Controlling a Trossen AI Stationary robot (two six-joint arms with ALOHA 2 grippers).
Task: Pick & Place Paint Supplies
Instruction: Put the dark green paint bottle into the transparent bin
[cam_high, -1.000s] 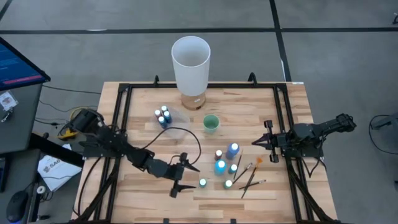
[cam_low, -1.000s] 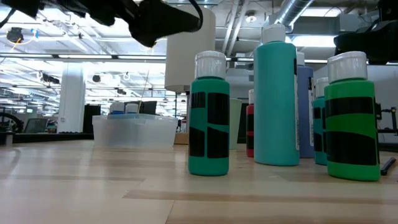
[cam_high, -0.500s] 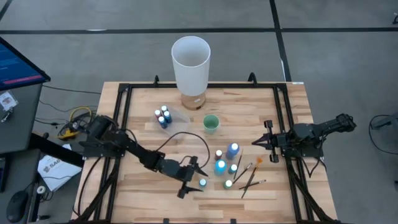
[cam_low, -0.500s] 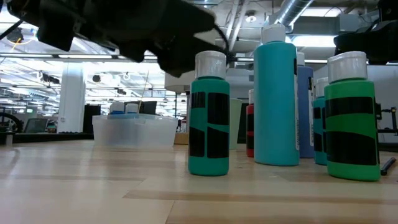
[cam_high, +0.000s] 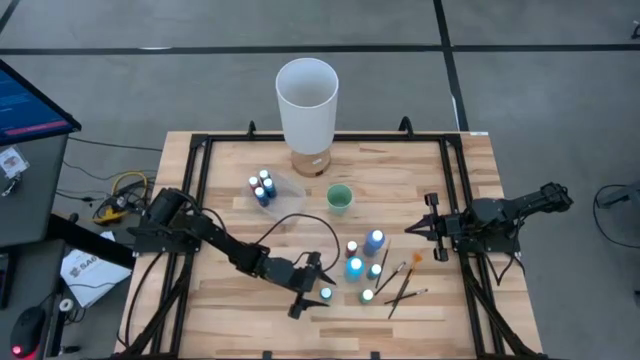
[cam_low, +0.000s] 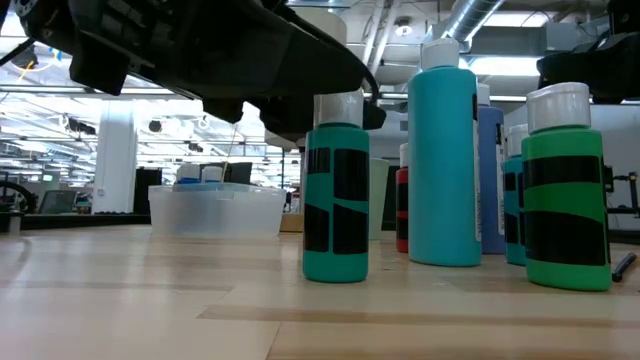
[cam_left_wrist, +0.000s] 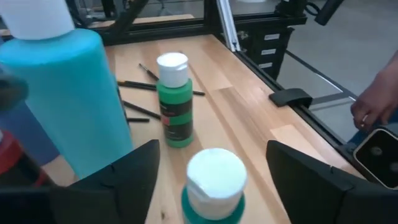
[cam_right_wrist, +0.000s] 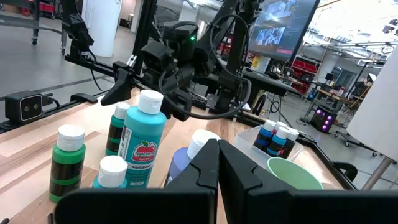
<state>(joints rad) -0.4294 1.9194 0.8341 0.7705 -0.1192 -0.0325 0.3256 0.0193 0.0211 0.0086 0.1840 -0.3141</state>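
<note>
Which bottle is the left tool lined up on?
The small teal bottle at the loose group's left front edge: it sits between the open left tool's fingers, white cap up, apart from the other bottles.

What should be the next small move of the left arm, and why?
Probably close the left gripper on the small teal bottle. In the left wrist view its white cap sits between the two open fingers, and the high view shows the gripper at that bottle. The right gripper waits shut at the table's right side.
</note>
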